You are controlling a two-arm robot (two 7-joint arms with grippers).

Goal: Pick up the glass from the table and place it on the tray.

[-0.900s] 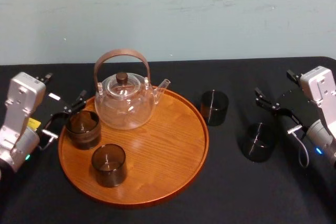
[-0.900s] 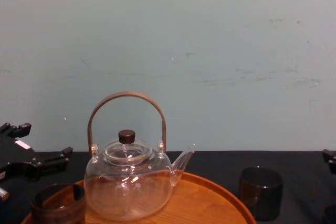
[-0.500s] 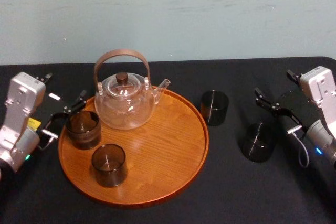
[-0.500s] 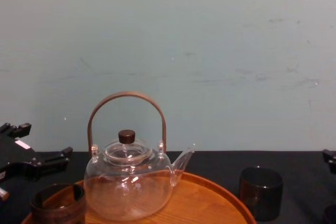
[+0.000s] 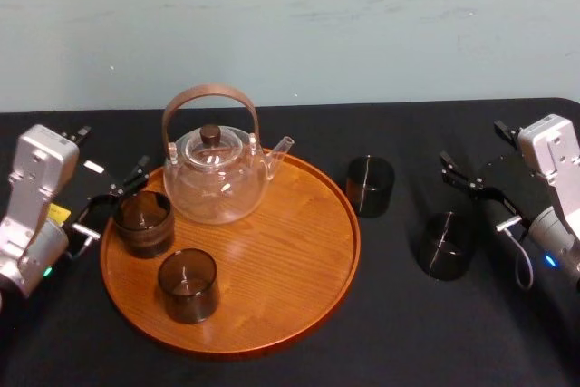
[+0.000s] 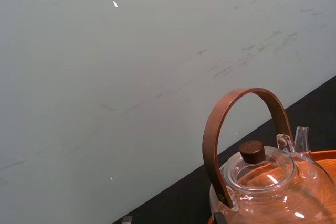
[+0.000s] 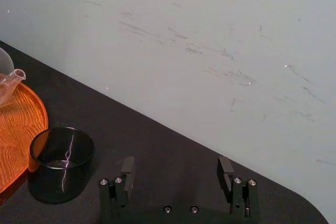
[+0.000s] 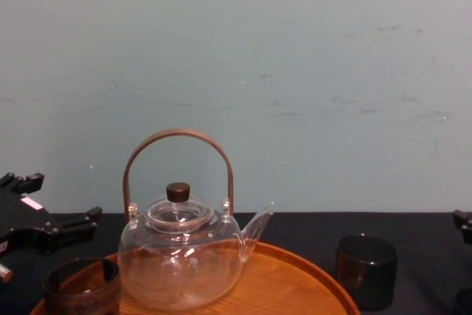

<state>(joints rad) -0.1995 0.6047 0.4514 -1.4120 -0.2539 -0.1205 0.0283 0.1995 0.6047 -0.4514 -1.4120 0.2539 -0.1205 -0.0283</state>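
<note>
The round wooden tray (image 5: 299, 278) lies on the black table (image 5: 381, 333) and carries a clear teapot (image 5: 216, 174) and two dark glasses (image 5: 141, 222) (image 5: 188, 285). Two more dark glasses stand on the table right of the tray, one close to its rim (image 5: 370, 185) (image 7: 61, 163) (image 8: 366, 271), the other farther right (image 5: 444, 245). My right gripper (image 5: 478, 149) (image 7: 176, 167) hovers open beside that farther glass, holding nothing. At the tray's left edge my left gripper (image 5: 111, 153) (image 8: 55, 198) stands open and empty, just behind the left glass on the tray.
The teapot (image 6: 268, 182) has a tall brown arched handle (image 5: 210, 97) and a spout pointing right. A pale wall runs along the table's back edge. Bare tray surface lies right of and in front of the teapot.
</note>
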